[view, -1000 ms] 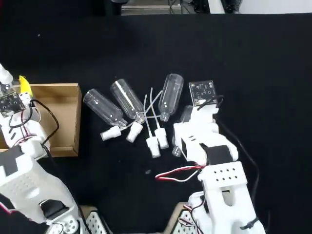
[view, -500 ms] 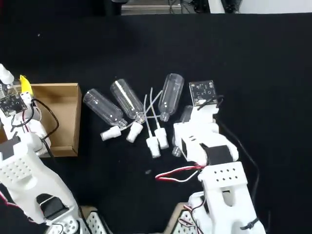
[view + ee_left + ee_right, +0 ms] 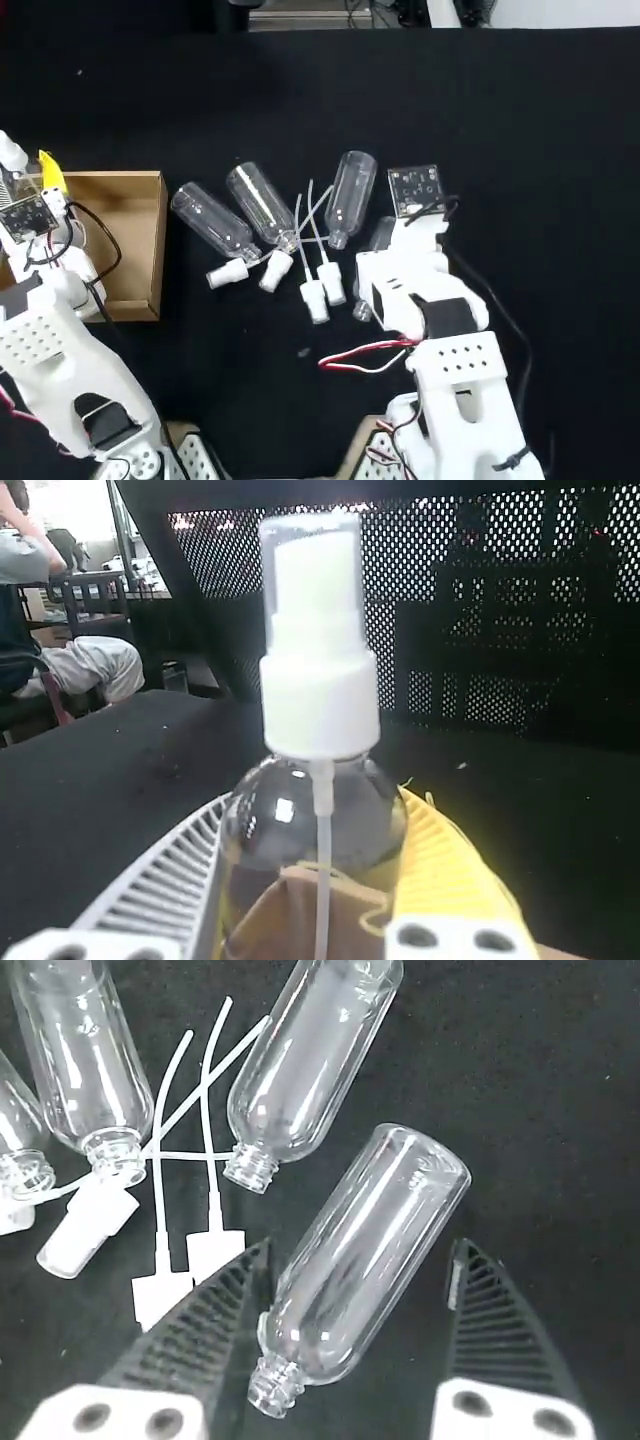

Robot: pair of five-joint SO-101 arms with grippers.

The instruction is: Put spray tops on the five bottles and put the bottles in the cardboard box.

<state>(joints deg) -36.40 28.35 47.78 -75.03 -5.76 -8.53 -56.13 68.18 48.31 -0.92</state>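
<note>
Left wrist view: left gripper (image 3: pixel 315 880) is clamped on the body of the capped bottle (image 3: pixel 315 820), with a white finger (image 3: pixel 170 880) on one side and a yellow finger (image 3: pixel 450 870) on the other. The spray top (image 3: pixel 318 670) is seated on the neck and its tube runs down inside.

Right wrist view: right gripper (image 3: pixel 355 1310) is part open and holds nothing. It straddles an open bottle (image 3: pixel 370 1250) lying on the desk. One finger is just beside the neck end, the other is apart from the bottle.

High view: the capped bottle is over the cardboard box (image 3: pixel 158 245) at the desk's left edge. Three more bottles (image 3: pixel 260 205) lie fanned mid-desk, just right of the box. Four loose spray tops (image 3: pixel 316 300) lie at their necks. The right arm (image 3: pixel 420 290) is just right of those.
</note>
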